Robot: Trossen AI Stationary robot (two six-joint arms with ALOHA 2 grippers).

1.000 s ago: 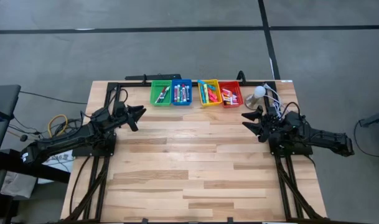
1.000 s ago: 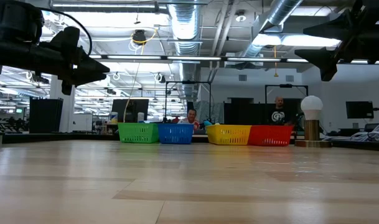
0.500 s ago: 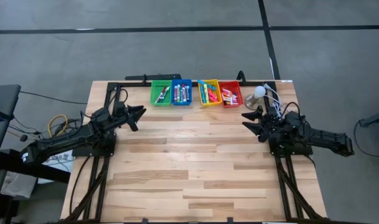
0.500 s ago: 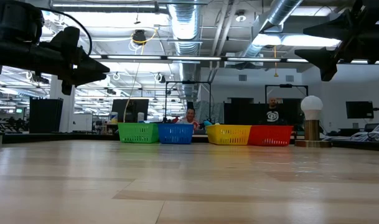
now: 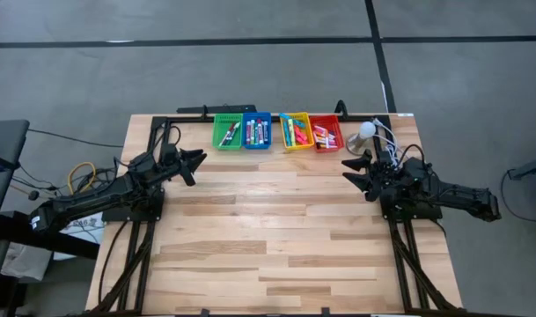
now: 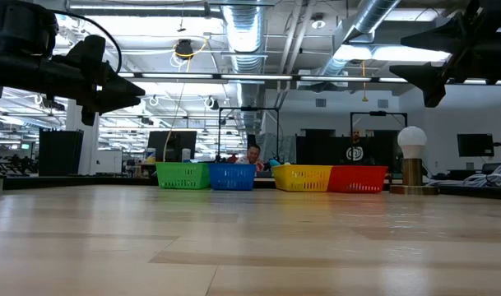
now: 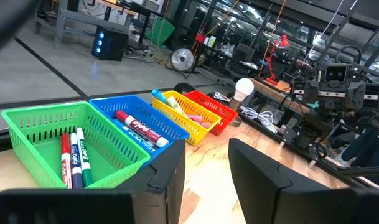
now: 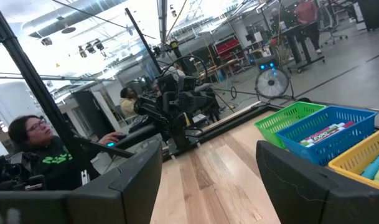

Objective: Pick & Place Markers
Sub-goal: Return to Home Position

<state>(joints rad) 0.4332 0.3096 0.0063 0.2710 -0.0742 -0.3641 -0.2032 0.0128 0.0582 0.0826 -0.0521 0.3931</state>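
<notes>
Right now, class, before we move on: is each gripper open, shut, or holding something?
Left gripper: open, holding nothing.
Right gripper: open, holding nothing.

Text legible: "EXPO" (marker labels).

Four bins holding the markers stand in a row along the tabletop far edge, a lamp just right of them.
</notes>
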